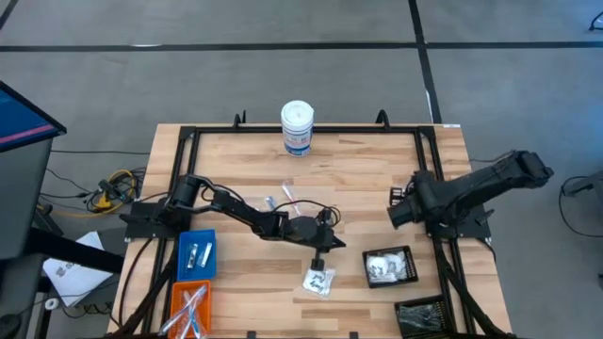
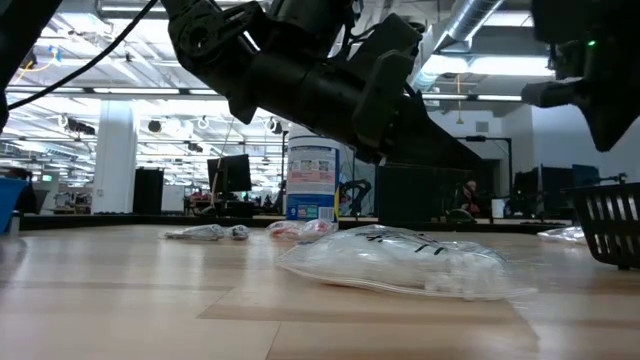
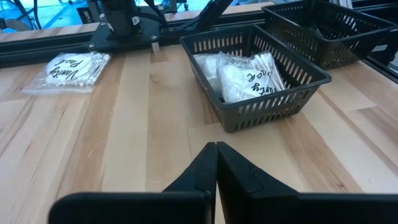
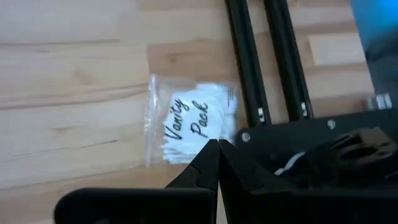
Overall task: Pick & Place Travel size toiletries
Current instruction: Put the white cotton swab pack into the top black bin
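Lying flat: clear crinkly packet (image 1: 318,280), white contents, black script.

Even, bright overhead light, soft shadows (ceiling strips glare in low view).

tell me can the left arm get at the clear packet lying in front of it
Probably yes: the clear packet lies alone on bare wood just ahead of the left hand, nothing between them, though the hand is shut and would need to open.
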Motion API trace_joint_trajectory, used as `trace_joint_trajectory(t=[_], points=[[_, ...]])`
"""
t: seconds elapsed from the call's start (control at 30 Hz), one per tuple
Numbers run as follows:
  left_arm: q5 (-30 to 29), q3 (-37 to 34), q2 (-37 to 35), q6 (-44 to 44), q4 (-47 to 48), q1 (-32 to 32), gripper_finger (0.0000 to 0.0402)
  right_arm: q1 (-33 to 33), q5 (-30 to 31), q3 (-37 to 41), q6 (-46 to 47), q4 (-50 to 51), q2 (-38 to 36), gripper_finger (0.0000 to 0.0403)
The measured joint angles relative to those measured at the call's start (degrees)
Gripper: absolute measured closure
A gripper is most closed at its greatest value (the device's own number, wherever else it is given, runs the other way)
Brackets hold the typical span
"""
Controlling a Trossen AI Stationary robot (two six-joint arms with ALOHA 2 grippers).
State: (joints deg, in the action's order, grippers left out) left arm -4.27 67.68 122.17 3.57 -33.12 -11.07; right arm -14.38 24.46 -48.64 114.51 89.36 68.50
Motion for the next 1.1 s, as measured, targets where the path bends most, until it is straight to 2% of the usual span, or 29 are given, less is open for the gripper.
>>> trace_joint_trajectory(t=[0.13, 0.3, 0.53, 0.73, 0.9, 1.1], points=[[0.0, 0.0, 0.0, 0.0, -0.1, 0.0, 0.0401, 8.2, -2.0, 0.0, -10.0, -3.4, -0.1, 0.0403], [0.0, 0.0, 0.0, 0.0, -0.3, -0.2, 0.0401, 18.1, -2.1, 0.0, -22.7, -9.5, 3.1, 0.0403], [0.0, 0.0, 0.0, 0.2, -0.3, -0.9, 0.0401, 29.4, -4.5, 0.0, -33.6, -10.8, 10.5, 0.0403], [0.0, 0.0, 0.0, 0.5, -0.3, -0.9, 0.0401, 31.5, -5.2, 0.2, -40.7, -14.4, 18.8, 0.0403], [0.0, 0.0, 0.1, 0.5, -0.3, -0.9, 0.0401, 33.0, -6.7, 2.5, -43.0, -16.7, 25.7, 0.0403], [0.0, 0.0, 0.1, 0.5, -0.3, -0.9, 0.0401, 33.7, -10.8, 8.0, -46.4, -26.2, 27.8, 0.0403]])
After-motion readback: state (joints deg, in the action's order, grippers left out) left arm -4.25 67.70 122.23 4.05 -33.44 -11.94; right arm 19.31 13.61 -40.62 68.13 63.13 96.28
